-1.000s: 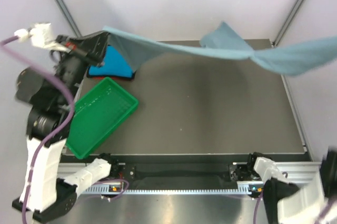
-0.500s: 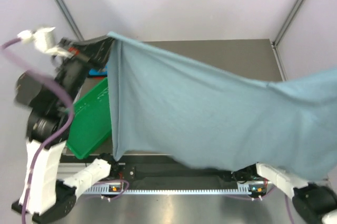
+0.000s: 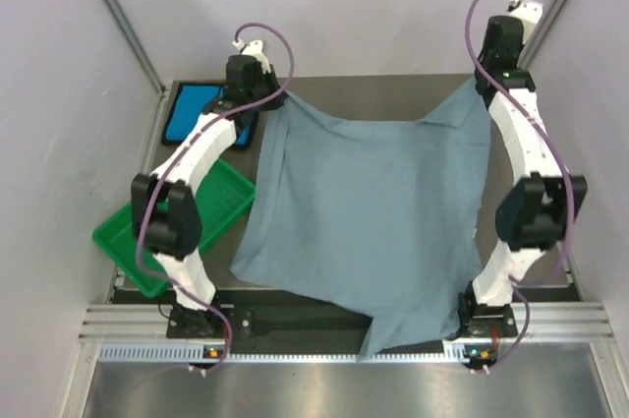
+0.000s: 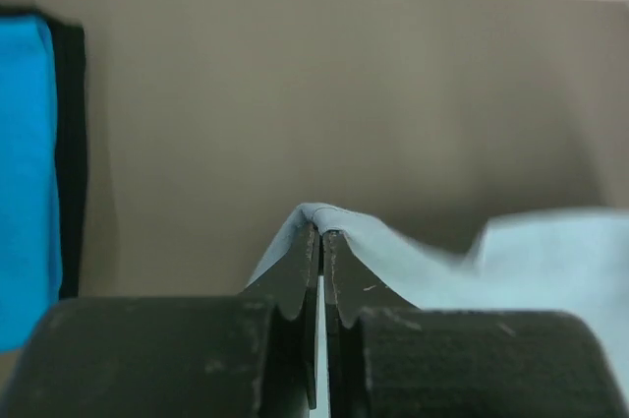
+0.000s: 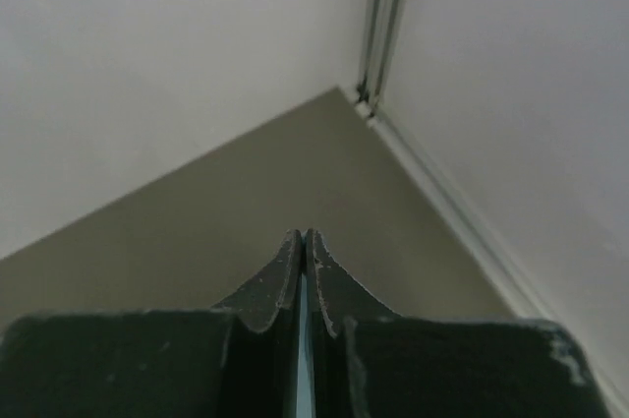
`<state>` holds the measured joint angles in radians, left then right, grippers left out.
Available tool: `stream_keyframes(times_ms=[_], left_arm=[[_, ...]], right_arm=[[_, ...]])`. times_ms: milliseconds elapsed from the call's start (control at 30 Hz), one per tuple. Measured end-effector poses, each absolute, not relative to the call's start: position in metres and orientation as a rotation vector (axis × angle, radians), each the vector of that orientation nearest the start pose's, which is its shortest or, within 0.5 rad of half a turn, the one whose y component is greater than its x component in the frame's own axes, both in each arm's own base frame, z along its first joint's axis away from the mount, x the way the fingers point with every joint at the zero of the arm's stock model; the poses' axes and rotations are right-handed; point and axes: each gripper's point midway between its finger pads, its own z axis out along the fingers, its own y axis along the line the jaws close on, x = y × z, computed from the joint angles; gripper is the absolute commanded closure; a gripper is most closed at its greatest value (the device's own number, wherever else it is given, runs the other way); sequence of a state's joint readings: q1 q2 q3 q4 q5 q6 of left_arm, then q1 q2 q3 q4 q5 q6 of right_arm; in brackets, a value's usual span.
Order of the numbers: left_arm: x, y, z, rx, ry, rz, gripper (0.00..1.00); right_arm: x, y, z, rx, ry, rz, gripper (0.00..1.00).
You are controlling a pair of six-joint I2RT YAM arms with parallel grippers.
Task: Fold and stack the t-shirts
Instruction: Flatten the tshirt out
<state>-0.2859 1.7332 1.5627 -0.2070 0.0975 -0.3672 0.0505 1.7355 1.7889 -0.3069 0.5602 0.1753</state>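
Three things are on or above the dark table point(image 3: 364, 98). A grey-blue t-shirt point(image 3: 378, 211) is held up by both claws, spread over most of it, its near hem spilling over the front edge. A turquoise t-shirt point(image 3: 192, 113) lies folded in the far left corner. A green tray point(image 3: 118, 241) sits aslant at the left side, seemingly jutting past the edge.

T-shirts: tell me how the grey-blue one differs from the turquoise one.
The grey-blue t-shirt is spread wide, far corners pinched by the left claw and right claw; the turquoise t-shirt lies compact, untouched. Grey-blue is dull; turquoise is bright, dark-edged. Only the turquoise one lies on the table.
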Motion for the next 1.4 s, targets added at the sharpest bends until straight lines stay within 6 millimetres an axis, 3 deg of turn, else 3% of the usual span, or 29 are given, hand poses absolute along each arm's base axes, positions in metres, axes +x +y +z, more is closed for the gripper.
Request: stream_keyframes(times_ms=[100, 200, 300, 433, 600, 733, 833, 967, 1067, 1167, 1300, 1400], left_arm=[[0.53, -0.173, 0.213, -0.039, 2.066, -0.518, 1.0], [0.566, -0.167, 0.176, -0.06, 2.104, -0.52, 1.0], [0.596, -0.16, 0.157, -0.077, 2.101, -0.521, 1.0], [0.621, -0.148, 0.145, -0.098, 2.09, -0.518, 1.0], [0.632, -0.139, 0.146, -0.094, 2.067, -0.501, 1.0], [0.638, -0.138, 0.147, -0.044, 2.043, -0.475, 1.0], [0.64, -0.138, 0.147, 0.015, 2.028, -0.462, 1.0], [0.641, -0.135, 0.146, 0.102, 2.018, -0.434, 1.0], [0.641, -0.134, 0.146, 0.146, 2.01, -0.428, 1.0], [0.638, -0.138, 0.148, 0.178, 2.01, -0.446, 1.0], [0.615, -0.143, 0.168, 0.205, 2.006, -0.461, 1.0], [0.597, -0.146, 0.218, 0.222, 1.942, -0.456, 1.0]], right_arm=[[0.554, -0.084, 0.28, 0.534, 1.849, -0.27, 1.0], [0.599, -0.098, 0.24, 0.537, 1.901, -0.143, 1.0], [0.65, -0.099, 0.23, 0.499, 1.864, -0.016, 1.0], [0.685, -0.076, 0.219, 0.431, 1.809, 0.142, 1.0], [0.705, -0.056, 0.212, 0.414, 1.746, 0.268, 1.0], [0.706, -0.053, 0.202, 0.472, 1.746, 0.313, 1.0], [0.696, -0.058, 0.188, 0.553, 1.76, 0.332, 1.0], [0.659, -0.075, 0.166, 0.731, 1.82, 0.361, 1.0], [0.631, -0.102, 0.175, 0.842, 1.808, 0.369, 1.0], [0.61, -0.128, 0.21, 0.884, 1.76, 0.368, 1.0], [0.587, -0.14, 0.283, 0.851, 1.693, 0.383, 1.0], [0.574, -0.13, 0.356, 0.782, 1.638, 0.401, 1.0]])
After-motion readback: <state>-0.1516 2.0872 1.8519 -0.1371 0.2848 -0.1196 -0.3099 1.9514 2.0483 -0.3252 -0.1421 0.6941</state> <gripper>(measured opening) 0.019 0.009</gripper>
